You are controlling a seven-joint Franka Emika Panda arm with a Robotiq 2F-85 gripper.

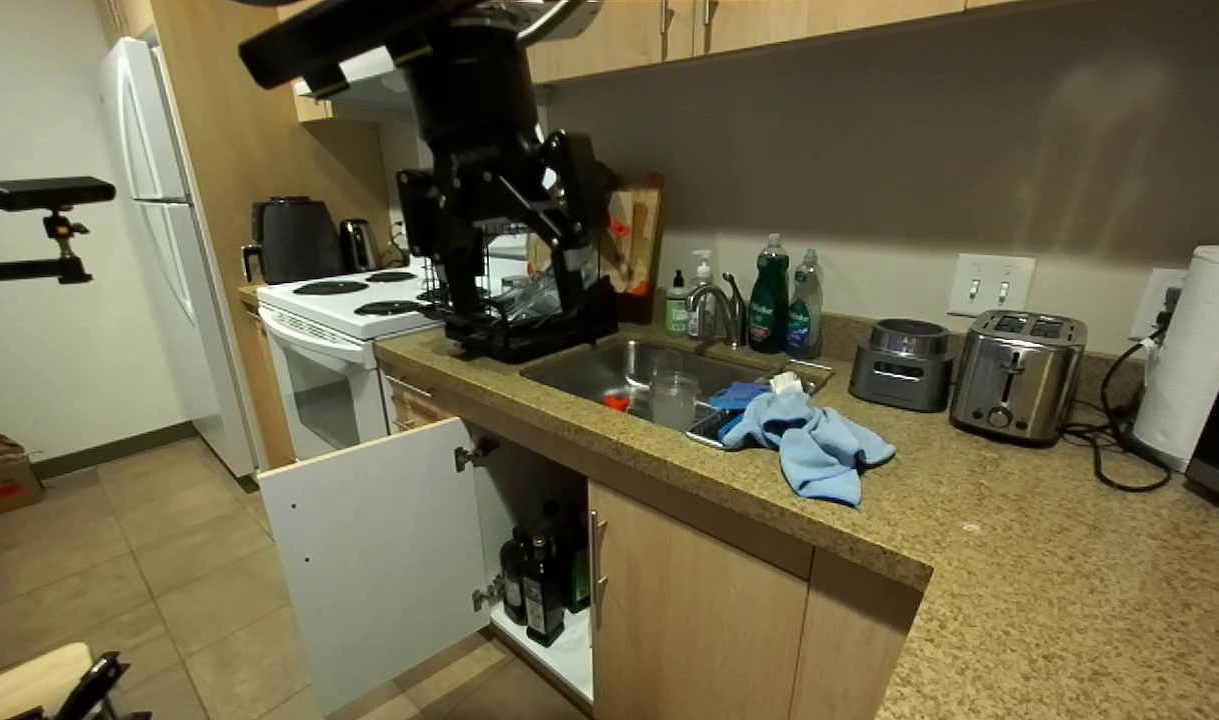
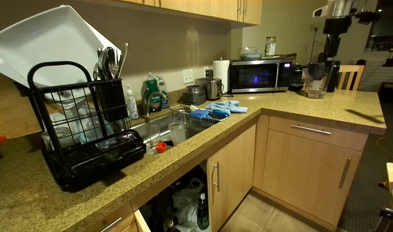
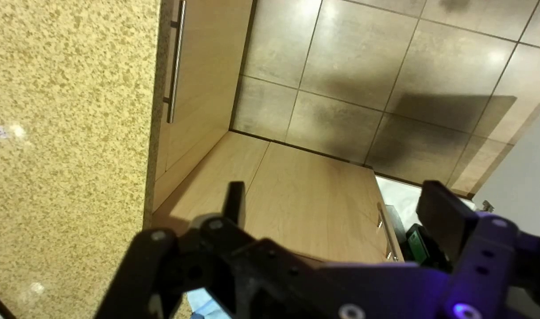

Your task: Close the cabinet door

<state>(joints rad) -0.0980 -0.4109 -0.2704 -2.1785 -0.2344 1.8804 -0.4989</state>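
Note:
The cabinet door stands wide open in an exterior view, with its plain white inner face showing and its hinges at the cabinet's left side. Its wood front and handle are hidden there. In an exterior view only a slim top part of the door shows at the bottom edge. In the wrist view its pale inner face is at the right edge. My gripper hangs high, fingers down, apart from the door. In the wrist view the gripper has its fingers wide apart with nothing between them.
The neighbouring wood door is shut. Bottles stand inside the cabinet. The granite countertop holds a dish rack, a blue cloth, a toaster and a microwave. A sink is set into it.

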